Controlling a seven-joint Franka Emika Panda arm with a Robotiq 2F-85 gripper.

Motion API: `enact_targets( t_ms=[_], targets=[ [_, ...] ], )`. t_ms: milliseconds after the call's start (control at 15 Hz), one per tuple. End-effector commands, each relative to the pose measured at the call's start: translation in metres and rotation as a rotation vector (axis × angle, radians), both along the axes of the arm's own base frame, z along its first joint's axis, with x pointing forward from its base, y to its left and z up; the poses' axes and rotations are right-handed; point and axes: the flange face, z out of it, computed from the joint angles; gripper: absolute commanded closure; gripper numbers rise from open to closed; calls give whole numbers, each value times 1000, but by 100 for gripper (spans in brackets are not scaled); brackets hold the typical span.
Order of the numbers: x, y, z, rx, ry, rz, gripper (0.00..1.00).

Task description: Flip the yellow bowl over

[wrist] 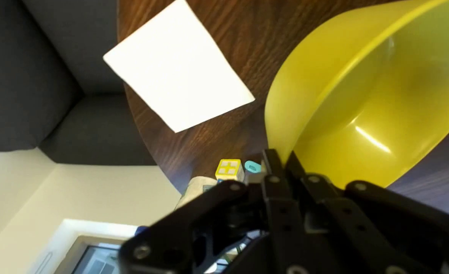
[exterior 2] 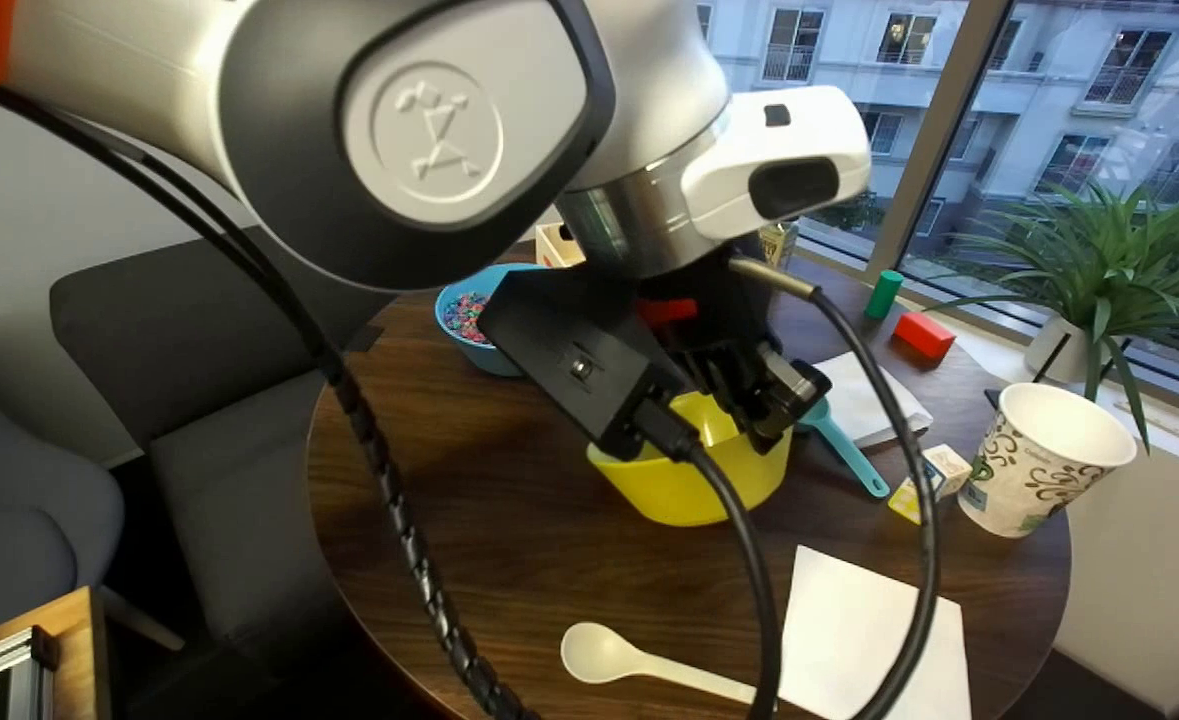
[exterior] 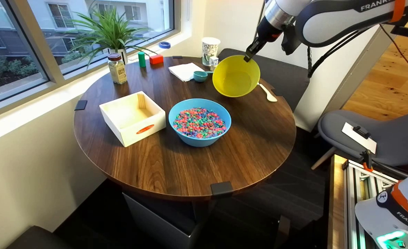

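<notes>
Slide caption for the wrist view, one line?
Claw gripping tilted yellow bowl by its rim; white sheet on wooden table.

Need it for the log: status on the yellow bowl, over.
Gripper shut on rim of yellow bowl. Tilted, not yet flipped. Teal scoop close by, possible snag.

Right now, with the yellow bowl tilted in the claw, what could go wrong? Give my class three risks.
The claw pinches the yellow bowl at one spot on its rim, so it might swivel or slip.
The blue bowl nearby holds colourful bits; a wide swing could knock it and spill them.
The scoop lies near the yellow bowl, which could land on it and rest unevenly.
</notes>
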Motion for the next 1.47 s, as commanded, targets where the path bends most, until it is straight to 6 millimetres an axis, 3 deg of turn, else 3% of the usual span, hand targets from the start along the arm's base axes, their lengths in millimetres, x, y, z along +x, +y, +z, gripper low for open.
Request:
enact_targets(
  t_ms=[0,733,800,1067,1133,1400],
  targets=[
    [-17,24,8,-181,-4,107,99],
    [-44,95,14,-747,-156,405,99],
    [-47,99,8,-782,-170,417,99],
    [-58,107,-25,-773,-161,417,99],
    [-47,105,-13,-783,-174,428,94],
    [-53,105,-27,-769,-153,433,94]
  ],
)
